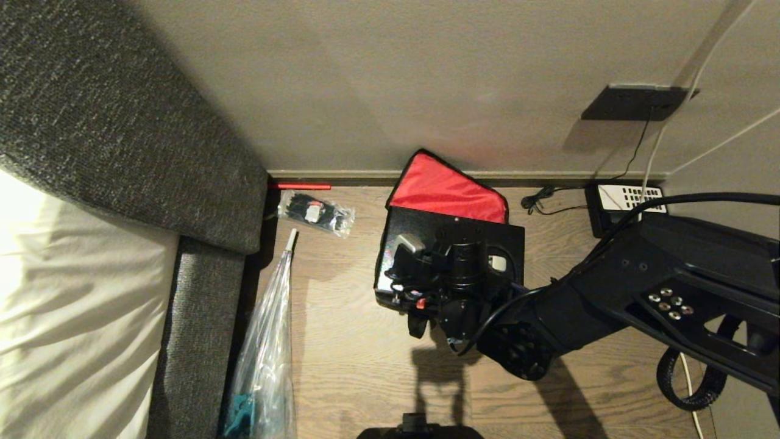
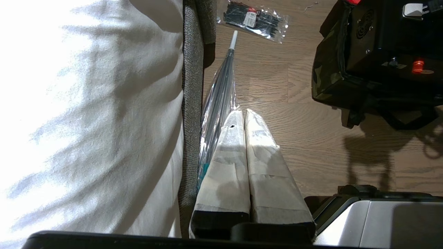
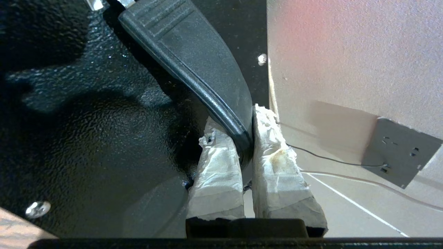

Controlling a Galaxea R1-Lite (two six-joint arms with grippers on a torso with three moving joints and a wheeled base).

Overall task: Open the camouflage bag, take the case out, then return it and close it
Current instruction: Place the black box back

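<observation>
**Robot's right gripper clamps case handle over open camouflage bag**

The right gripper holds the flat glossy black hard case by its curved black plastic handle, its two tape-wrapped fingers pressed onto the handle from either side; the handle's lower end runs down between the fingertips, while the case's pebbled black face fills the right wrist view on one side of them. In the head view the case sits level above the boxy soft camouflage bag, whose bright red-lined lid stands thrown back against the beige wall. A small red dot shows on the case's front edge, and a silver-white handle end shows on top. The bag rests on the wood-grain floor, near the skirting.

The left gripper hangs low beside the grey fabric sofa, its pale taped fingers pressed together on nothing, well apart from the bag. Between sofa and bag lie a folded clear plastic umbrella and a small clear packet of black items. A black telephone with a white keypad sits by the wall to the bag's right, under a dark wall socket plate.
</observation>
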